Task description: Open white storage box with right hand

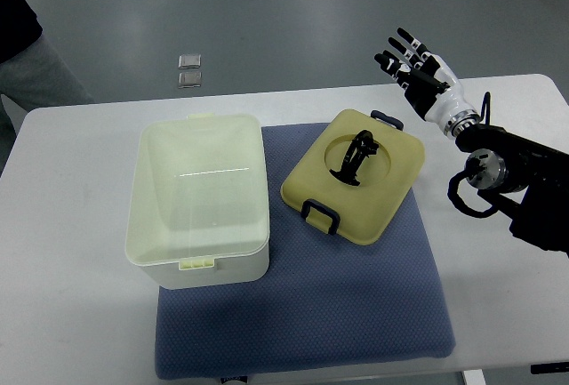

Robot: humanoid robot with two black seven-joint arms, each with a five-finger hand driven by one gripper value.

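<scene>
With the lid (pixel 356 176) already laid on the mat (pixel 302 314) beside the open white storage box (pixel 200 198), the right hand (pixel 418 67), fingers spread and empty, should be withdrawn clear without the lid being touched.

- No text, label, brand, number or sign can be read anywhere in the picture.
- The box (pixel 201 198) at the left and the lid (pixel 354 176) at the centre carry no print that shows.
</scene>
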